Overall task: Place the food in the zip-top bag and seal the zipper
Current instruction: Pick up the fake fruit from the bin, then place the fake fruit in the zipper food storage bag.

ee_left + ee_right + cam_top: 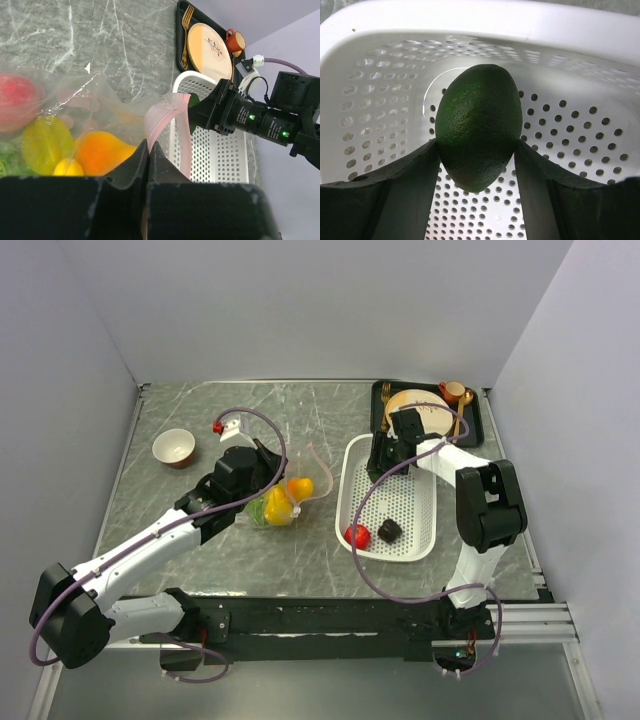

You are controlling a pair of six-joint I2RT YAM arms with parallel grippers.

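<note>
The clear zip-top bag (285, 490) lies mid-table and holds the orange mango (100, 150), the yellow lemon (42, 142), the pink peach (17, 100) and green grapes (257, 512). My left gripper (148, 145) is shut on the bag's mouth edge at the pale pink zipper (161, 116) and holds it up. My right gripper (476, 143) is closing on the dark green avocado (477, 125) just above the floor of the white basket (420, 502), at its far end. The red tomato (357, 535) and the small dark piece (389, 530) lie at the basket's near end.
A black tray (478, 422) at the back right holds a cream plate (428, 406), an orange cup (453, 392), a fork and a spoon. A small bowl (174, 447) stands at the back left. Walls close in the table on three sides.
</note>
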